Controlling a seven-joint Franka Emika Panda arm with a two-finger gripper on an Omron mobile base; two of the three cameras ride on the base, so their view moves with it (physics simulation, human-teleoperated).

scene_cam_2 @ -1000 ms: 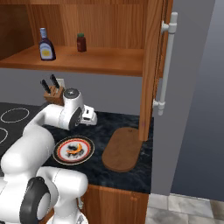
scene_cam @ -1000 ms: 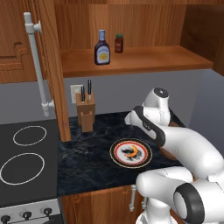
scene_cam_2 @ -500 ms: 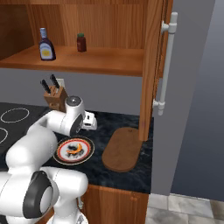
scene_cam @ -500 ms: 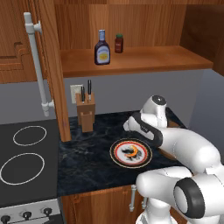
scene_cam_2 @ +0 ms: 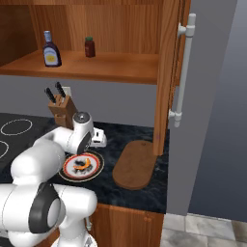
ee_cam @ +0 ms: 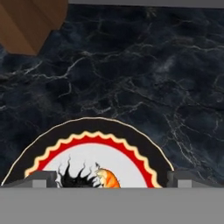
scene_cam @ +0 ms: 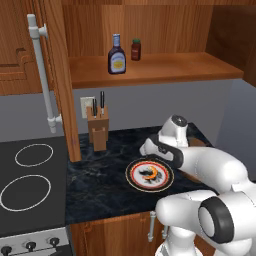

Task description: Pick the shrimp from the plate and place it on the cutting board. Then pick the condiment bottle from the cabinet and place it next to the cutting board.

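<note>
Dark marble counter [scene_cam: 100, 185] is running beside a black stovetop [scene_cam: 25, 180]. Plate [scene_cam: 149, 175] is sitting near the front edge with the shrimp [scene_cam: 150, 173] lying on it. Gripper [ee_cam: 107, 181] is hanging over the plate, jaws spread wide and holding nothing, shrimp [ee_cam: 107, 178] sitting below the fingertips [ee_cam: 41, 178]. Board [scene_cam_2: 136, 164] is lying just beside the plate. Farther back a knife block [scene_cam: 97, 128] is standing by the wall, and the bottle [scene_cam: 116, 55] is standing on the cabinet [scene_cam: 150, 70] shelf near a small red jar [scene_cam: 135, 50].

Base cams rear L/R share plate [scene_cam: 149, 175]; hand cam close above.
</note>
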